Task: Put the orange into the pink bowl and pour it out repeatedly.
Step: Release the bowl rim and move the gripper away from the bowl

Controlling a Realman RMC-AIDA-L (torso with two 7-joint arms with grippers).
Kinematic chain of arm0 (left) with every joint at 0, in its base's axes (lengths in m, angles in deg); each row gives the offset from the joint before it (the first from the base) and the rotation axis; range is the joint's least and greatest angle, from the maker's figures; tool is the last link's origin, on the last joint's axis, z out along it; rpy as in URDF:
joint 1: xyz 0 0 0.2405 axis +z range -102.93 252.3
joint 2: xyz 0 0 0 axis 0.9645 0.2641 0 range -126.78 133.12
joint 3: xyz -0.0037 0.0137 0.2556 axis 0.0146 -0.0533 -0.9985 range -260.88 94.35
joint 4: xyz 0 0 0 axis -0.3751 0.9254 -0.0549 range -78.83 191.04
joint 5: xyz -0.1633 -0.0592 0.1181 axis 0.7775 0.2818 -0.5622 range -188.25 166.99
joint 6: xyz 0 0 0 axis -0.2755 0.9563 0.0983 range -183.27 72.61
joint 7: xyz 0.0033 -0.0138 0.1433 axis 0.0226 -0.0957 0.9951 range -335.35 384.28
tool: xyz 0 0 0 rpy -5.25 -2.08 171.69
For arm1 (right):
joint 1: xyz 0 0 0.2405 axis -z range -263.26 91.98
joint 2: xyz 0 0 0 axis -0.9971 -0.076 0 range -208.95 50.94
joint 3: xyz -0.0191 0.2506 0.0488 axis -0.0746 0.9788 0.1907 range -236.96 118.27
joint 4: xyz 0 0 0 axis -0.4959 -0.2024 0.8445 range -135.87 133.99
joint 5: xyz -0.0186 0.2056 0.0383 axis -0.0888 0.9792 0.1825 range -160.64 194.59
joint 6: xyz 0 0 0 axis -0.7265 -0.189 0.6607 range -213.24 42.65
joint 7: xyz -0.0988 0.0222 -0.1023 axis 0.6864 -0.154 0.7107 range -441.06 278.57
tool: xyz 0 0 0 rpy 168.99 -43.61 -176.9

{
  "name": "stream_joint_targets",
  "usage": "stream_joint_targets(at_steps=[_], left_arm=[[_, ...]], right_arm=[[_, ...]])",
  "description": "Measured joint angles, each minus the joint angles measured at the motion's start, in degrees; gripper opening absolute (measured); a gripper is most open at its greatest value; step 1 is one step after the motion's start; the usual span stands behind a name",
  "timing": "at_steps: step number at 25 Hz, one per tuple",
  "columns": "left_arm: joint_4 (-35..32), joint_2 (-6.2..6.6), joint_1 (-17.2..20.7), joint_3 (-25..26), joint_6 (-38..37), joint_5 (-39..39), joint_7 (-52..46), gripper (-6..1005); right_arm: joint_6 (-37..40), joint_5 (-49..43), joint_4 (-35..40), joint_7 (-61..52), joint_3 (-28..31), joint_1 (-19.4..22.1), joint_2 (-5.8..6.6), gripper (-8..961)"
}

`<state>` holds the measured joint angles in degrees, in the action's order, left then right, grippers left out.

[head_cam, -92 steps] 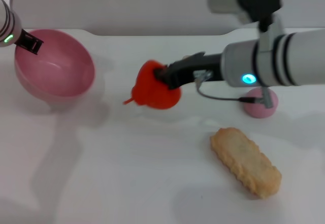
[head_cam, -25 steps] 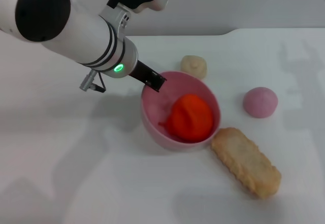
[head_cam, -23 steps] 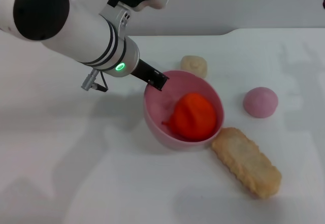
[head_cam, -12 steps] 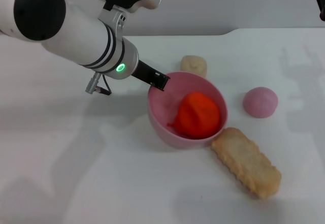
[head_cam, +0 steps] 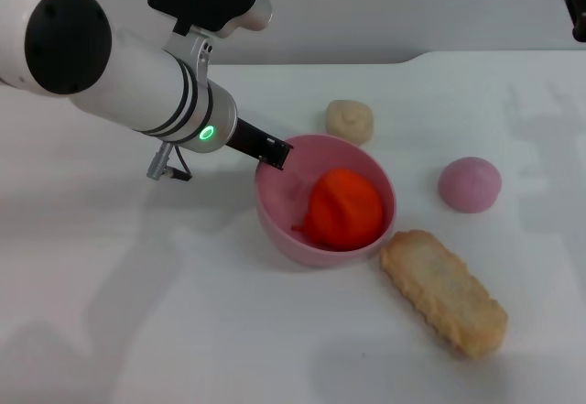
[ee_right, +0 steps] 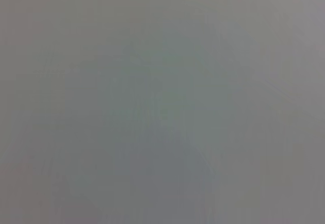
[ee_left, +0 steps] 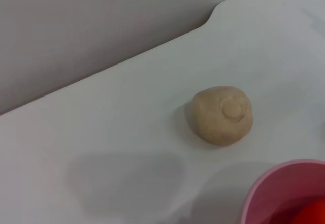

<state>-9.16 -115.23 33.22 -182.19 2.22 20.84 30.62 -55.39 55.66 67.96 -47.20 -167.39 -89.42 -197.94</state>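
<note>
- with the orange (head_cam: 344,208) lying inside the pink bowl (head_cam: 276,223), we judge the pouring step is in hand.
- our left gripper (head_cam: 273,155) pinches the bowl's rim.
- next we need a tilt toward bare table (head_cam: 229,331).
- right gripper (head_cam: 577,1) moves slowly; we cannot tell its fingers.

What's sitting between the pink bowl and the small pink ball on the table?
Nothing. In the head view, only bare white table lies between the pink bowl and the pink ball.

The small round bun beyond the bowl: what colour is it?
Plain cream-beige, with no pattern. The bun shows best in the left wrist view.
</note>
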Motion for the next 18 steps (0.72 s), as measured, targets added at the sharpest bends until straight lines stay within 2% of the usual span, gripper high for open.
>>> stream_joint_targets(at_steps=[14,15,18], left_arm=[[0.36,0.04,1.48,-0.26,-0.61,0.05,-0.06,124],[-0.17,0.05,3.24,-0.29,-2.79,0.06,-0.36,127],[-0.95,0.07,4.18,-0.42,-3.96,0.07,-0.14,134]], right_arm=[[-2.18,0.61,0.12,-0.35,1.26,-0.62,0.11,623],[-2.20,0.61,0.12,-0.36,1.26,-0.65,0.11,624],[-2.22,0.61,0.14,-0.37,1.02,-0.68,0.11,626]])
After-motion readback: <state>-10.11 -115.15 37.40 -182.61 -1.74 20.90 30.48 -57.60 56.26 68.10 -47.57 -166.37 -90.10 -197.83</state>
